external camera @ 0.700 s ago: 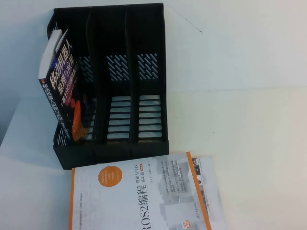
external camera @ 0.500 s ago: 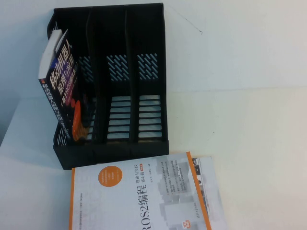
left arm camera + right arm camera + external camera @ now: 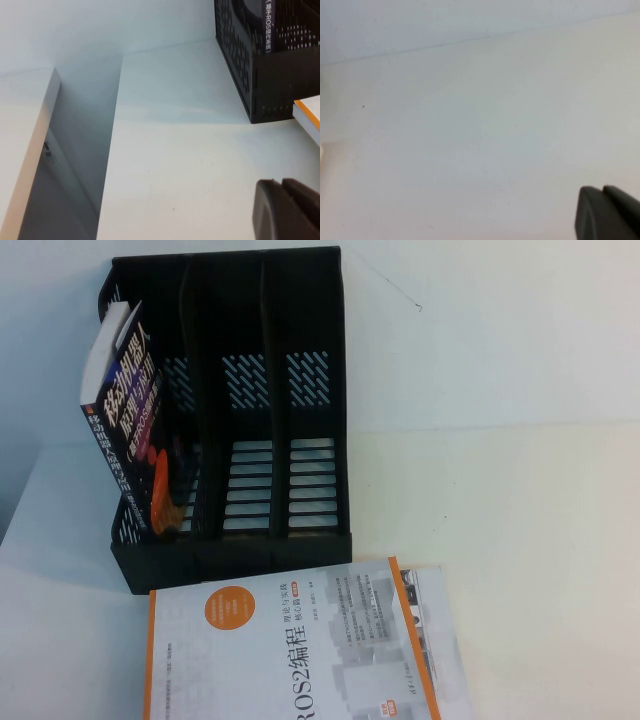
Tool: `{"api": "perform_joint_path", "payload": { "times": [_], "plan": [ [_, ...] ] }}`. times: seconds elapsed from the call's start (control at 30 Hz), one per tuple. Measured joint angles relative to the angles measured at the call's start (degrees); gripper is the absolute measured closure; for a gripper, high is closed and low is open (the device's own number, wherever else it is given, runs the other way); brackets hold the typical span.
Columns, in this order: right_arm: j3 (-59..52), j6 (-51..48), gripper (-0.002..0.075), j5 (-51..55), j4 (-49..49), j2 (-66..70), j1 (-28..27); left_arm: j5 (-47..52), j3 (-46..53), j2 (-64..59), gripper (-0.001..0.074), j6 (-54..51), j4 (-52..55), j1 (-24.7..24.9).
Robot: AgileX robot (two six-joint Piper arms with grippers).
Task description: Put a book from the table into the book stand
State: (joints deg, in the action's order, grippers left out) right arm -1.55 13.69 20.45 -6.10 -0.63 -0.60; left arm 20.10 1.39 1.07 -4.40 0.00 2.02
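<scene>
The book (image 3: 290, 650), white with orange edges and an orange circle, lies flat on the table (image 3: 520, 500) at the near edge, just in front of the black book stand (image 3: 235, 540). Its corner (image 3: 309, 114) shows in the left wrist view beside the stand (image 3: 255, 75). The stand's middle and right slots hold nothing. My left gripper (image 3: 281, 184) hovers shut over bare table to the left of the stand, holding nothing. My right gripper (image 3: 601, 191) is shut over bare white table, holding nothing. Neither arm shows in the high view.
A thick dark book (image 3: 130, 420) leans in the stand's left slot. A grey-white book (image 3: 435, 630) lies under the white one, sticking out on its right. The table's left edge (image 3: 112, 150) drops into a gap beside another white surface (image 3: 25, 145).
</scene>
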Motion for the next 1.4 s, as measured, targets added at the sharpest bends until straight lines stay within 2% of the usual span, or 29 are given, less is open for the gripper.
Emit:
{"api": "perform_joint_path", "payload": {
  "times": [0.47,0.63,0.77,0.93,1.03,1.2,1.4],
  "plan": [
    [0.0,0.0,0.0723,0.0,-0.65,0.0,0.0,0.0,0.0,0.0,0.0738,-0.17,1.8,0.0],
    [0.0,0.0,0.0723,-2.09,-0.77,0.0,0.0,-2.65,0.0,0.0,0.0738,0.0,-0.86,0.0],
    [0.0,0.0,0.0723,-10.98,-0.88,0.0,0.0,-13.9,0.0,0.0,0.0738,0.0,-2.4,0.0],
    [0.0,0.0,0.0723,-28.58,-0.98,0.0,0.0,-31.24,0.0,0.0,0.0738,0.0,-3.85,0.0],
    [0.0,0.24,0.0723,-37.71,-0.98,0.0,0.0,-38.24,0.0,0.0,0.0738,0.0,-4.2,0.0],
    [0.0,3.0,0.0723,-47.99,-1.1,0.0,0.0,-43.75,0.0,0.0,0.0738,0.0,-4.4,0.0],
    [0.0,4.75,0.0723,-53.19,-1.0,0.0,0.0,-45.08,0.0,0.0,0.0738,0.0,-4.66,0.0]
  ]
}}
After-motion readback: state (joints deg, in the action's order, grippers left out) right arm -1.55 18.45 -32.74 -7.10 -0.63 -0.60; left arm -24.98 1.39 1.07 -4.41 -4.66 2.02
